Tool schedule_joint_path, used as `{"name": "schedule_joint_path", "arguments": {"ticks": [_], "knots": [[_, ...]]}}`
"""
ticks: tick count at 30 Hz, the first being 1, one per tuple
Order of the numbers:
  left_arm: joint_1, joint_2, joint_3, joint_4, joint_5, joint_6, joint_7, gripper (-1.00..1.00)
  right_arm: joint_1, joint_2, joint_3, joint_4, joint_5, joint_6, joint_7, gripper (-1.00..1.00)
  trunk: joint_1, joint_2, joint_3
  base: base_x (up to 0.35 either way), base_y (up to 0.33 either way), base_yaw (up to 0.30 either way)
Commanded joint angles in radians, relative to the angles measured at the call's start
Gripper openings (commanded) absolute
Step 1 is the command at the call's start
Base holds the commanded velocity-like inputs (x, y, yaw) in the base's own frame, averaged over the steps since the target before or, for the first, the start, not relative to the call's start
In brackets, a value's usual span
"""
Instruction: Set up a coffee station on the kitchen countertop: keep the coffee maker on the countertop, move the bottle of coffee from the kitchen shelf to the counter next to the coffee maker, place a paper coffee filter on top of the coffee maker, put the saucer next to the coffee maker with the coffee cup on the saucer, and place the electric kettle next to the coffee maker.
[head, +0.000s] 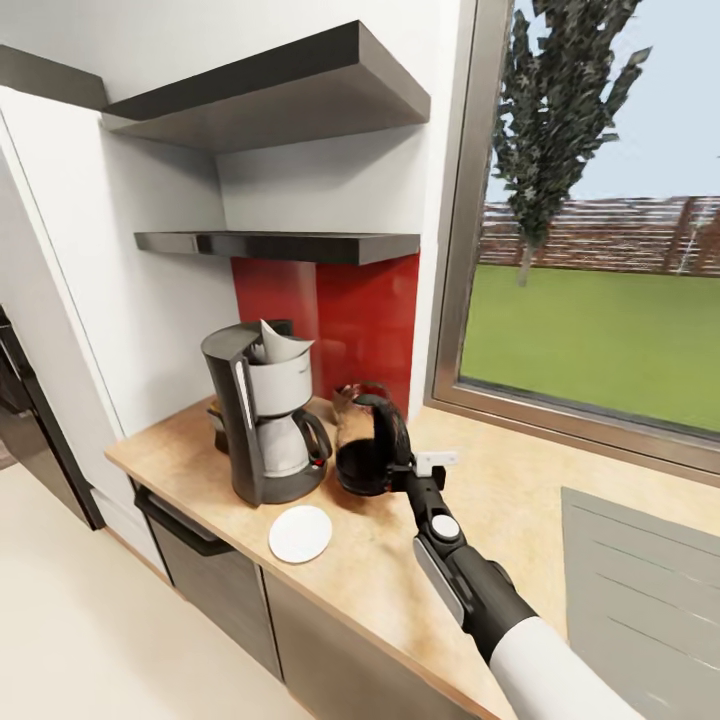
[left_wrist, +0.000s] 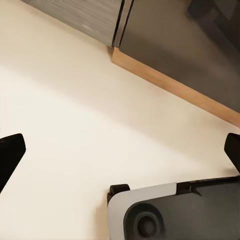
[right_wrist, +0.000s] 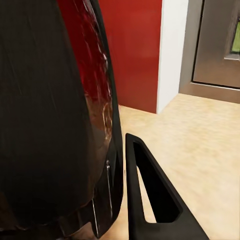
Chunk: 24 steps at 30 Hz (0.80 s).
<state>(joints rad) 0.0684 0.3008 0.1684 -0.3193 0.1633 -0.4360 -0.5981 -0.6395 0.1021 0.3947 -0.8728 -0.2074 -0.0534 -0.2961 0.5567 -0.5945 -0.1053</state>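
Right gripper (head: 400, 468) is clasping the electric kettle (head: 368, 445) by its handle — fingers mostly hidden — beside the coffee maker (head: 262, 415).

We are looking at a home kitchen: a wood-look tabletop (head: 520, 500) over grey cabinets (head: 215, 580), a coffee maker (head: 262, 410), red splashback (head: 350, 320), wall shelves (head: 280, 245), and a garden window (head: 600, 250).

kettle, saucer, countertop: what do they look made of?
Electric kettle: clear glass body, since the red wall shows through it, with a glossy black handle and base, probably plastic. Saucer: plain matte white, likely ceramic, though it could be plastic. Kitchen countertop: beige with faint grain, wood or wood-look laminate.
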Motion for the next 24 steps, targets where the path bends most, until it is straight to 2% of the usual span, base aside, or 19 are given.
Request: {"name": "schedule_joint_path", "arguments": {"ticks": [1, 24], "knots": [[0.001, 0.000, 0.003, -0.001, 0.008, 0.005, -0.009, 1.00, -0.002, 0.000, 0.004, 0.001, -0.006, -0.006, -0.006, -1.00, 0.001, -0.002, -0.002, 0.074, 0.078, 0.000], [0.001, 0.000, 0.003, -0.001, 0.008, 0.003, -0.009, 1.00, -0.002, -0.001, 0.001, 0.003, -0.004, -0.020, -0.009, -1.00, 0.001, -0.002, -0.002, 0.028, 0.005, 0.000]]}}
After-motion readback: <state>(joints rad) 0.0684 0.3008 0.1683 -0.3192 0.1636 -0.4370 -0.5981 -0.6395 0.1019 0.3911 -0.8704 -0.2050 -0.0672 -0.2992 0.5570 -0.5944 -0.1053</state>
